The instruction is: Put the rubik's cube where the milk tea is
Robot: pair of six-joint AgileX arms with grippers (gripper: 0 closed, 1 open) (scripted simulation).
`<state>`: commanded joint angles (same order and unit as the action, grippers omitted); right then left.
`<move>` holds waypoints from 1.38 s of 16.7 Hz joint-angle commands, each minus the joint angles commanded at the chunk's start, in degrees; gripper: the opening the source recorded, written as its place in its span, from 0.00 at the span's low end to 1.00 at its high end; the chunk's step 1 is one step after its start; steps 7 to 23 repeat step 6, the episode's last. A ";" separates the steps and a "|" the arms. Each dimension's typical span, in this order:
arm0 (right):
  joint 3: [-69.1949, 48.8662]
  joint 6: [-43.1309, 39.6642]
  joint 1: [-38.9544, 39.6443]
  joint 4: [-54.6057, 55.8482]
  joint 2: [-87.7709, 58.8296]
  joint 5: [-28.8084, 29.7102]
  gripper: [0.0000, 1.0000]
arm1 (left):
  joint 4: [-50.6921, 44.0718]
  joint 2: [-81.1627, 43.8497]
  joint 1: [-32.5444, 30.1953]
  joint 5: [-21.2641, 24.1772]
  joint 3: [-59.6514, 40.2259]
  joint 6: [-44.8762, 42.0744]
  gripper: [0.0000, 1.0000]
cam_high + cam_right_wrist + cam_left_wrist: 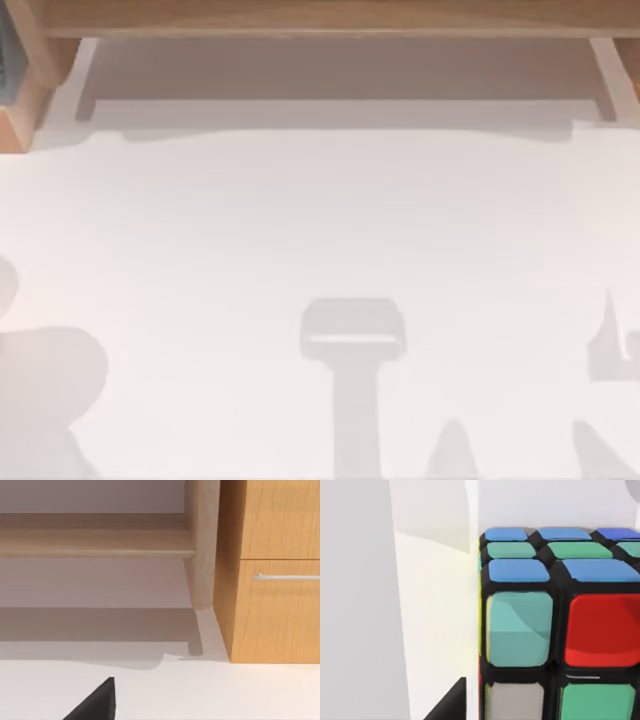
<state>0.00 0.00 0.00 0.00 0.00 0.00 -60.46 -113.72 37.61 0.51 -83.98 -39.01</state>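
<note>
Left pincer (451,706) poised right up against the rubik's cube (560,625), one dark fingertip just beside its lower corner; grip state impossible to tell. Faced close-up blue, green, teal, red and grey stickers, no writing legible, with a pale upright panel (435,620) touching the cube's side. Right pincer (95,702) hovered low over the white surface (225,690), near a wooden cabinet (272,580) with a metal handle (287,576), grip likewise unclear.

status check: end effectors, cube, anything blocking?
Left end effector close on rubik's cube; grip not confirmable. Right end effector idle, facing wooden cabinet and shelf. White table; no blocker seen.
</note>
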 joint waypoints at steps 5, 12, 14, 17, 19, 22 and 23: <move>0.00 0.00 0.00 0.00 0.00 0.00 1.00 | 0.00 0.00 0.00 0.00 0.00 0.00 1.00; 0.00 0.00 0.00 0.00 0.00 0.00 1.00 | 0.00 0.00 0.00 0.00 0.00 0.00 1.00; 0.00 0.00 0.00 0.00 0.00 0.00 1.00 | 0.00 0.00 0.00 0.00 0.00 0.00 1.00; 0.00 0.00 0.00 0.00 0.00 0.00 1.00 | 0.00 0.00 0.00 0.00 0.00 0.00 1.00; 0.00 0.00 0.00 0.00 0.00 0.00 1.00 | 0.00 0.00 0.00 0.00 0.00 0.00 1.00; 0.00 0.00 0.00 0.00 0.00 0.00 1.00 | 0.00 0.00 0.00 0.00 0.00 0.00 1.00; 0.00 0.00 0.00 0.00 0.00 0.00 1.00 | 0.00 0.00 0.00 0.00 0.00 0.00 1.00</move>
